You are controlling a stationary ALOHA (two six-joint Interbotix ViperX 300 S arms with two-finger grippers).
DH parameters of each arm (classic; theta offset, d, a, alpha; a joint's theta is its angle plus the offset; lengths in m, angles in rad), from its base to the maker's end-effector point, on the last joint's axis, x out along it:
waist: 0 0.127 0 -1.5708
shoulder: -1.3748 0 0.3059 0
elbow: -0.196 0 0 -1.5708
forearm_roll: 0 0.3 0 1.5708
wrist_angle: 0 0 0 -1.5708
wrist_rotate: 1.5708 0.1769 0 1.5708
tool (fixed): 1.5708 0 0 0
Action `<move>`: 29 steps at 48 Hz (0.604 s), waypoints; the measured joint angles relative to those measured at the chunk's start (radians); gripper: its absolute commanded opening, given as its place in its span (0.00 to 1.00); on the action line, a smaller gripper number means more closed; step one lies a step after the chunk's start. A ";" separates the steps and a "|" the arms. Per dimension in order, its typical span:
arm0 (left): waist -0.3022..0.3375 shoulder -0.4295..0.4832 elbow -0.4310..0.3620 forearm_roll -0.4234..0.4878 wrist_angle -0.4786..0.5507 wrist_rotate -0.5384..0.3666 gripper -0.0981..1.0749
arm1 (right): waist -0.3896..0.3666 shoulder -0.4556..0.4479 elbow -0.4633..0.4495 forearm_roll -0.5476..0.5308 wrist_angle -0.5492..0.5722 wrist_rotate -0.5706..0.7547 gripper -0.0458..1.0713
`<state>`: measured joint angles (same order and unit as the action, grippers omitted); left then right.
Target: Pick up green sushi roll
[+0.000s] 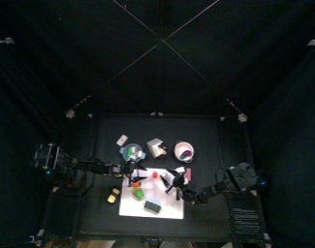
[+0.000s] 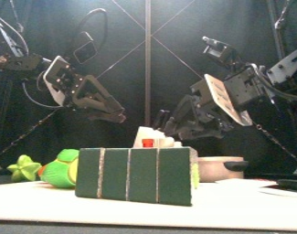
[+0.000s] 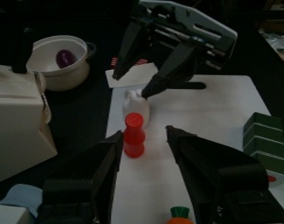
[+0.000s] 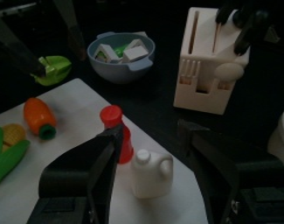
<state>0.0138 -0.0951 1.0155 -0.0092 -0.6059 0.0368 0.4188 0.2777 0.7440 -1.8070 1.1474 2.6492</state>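
The green sushi roll (image 2: pixel 136 174) is a dark green block with pale stripes. It lies on the white mat (image 1: pixel 163 200) near the table's front and also shows in the top view (image 1: pixel 153 206) and the left wrist view (image 3: pixel 269 144). My left gripper (image 3: pixel 144 140) is open over the mat's far part, with a red bottle (image 3: pixel 135 136) beyond its fingertips, apart from the roll. My right gripper (image 4: pixel 150 140) is open facing it, above the red bottle (image 4: pixel 113 129) and a small white bottle (image 4: pixel 148 171). Both grippers hang behind the roll in the front view, the left (image 2: pixel 114 111) and the right (image 2: pixel 175 123).
A white bowl (image 3: pixel 57 61) holding something purple and a white rack (image 4: pixel 214 57) stand at the back. A grey-blue bowl (image 4: pixel 121 54) sits at the back left. A carrot (image 4: pixel 37 115) and green toys (image 2: pixel 65 164) lie at the mat's left.
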 measured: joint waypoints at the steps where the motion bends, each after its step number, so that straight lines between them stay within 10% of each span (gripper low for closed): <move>1: 0.002 0.000 0.000 0.000 0.000 0.000 0.79 | -0.002 -0.011 0.000 0.006 0.000 -0.008 0.82; 29: -0.009 -0.021 0.005 0.005 0.095 0.000 0.79 | 0.011 -0.328 -0.012 0.310 -0.196 -0.370 0.82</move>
<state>0.0046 -0.1166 1.0201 -0.0046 -0.5108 0.0368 0.4295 -0.0506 0.7317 -1.4972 0.9511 2.2795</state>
